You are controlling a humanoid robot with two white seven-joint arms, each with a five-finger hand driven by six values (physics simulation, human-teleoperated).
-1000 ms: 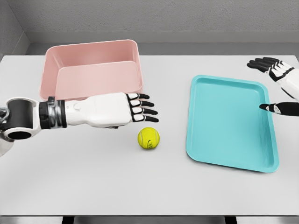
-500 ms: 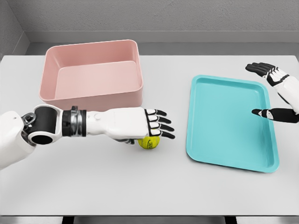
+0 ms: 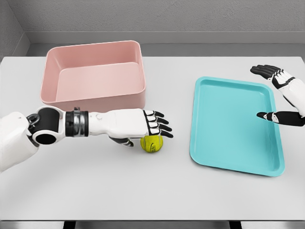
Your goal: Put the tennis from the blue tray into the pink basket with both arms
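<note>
A yellow-green tennis ball [image 3: 152,143] lies on the white table between the pink basket [image 3: 93,76] and the blue tray [image 3: 234,125]. My left hand [image 3: 152,125] reaches in from the left, palm down, directly over and behind the ball, with its fingers spread flat and its thumb curled below beside the ball. The ball is not grasped. At the far right edge, over the tray's right rim, my right hand [image 3: 279,95] hovers open, its fingers spread and its thumb pointing left. The tray holds nothing.
The pink basket sits at the back left with nothing in it. A grey wall [image 3: 152,19] runs behind the table. The table's front edge [image 3: 152,220] runs along the bottom of the view.
My left hand moved right and down from beside the basket to sit over the ball. The right hand shifted slightly left and down. The ball stayed in place.
</note>
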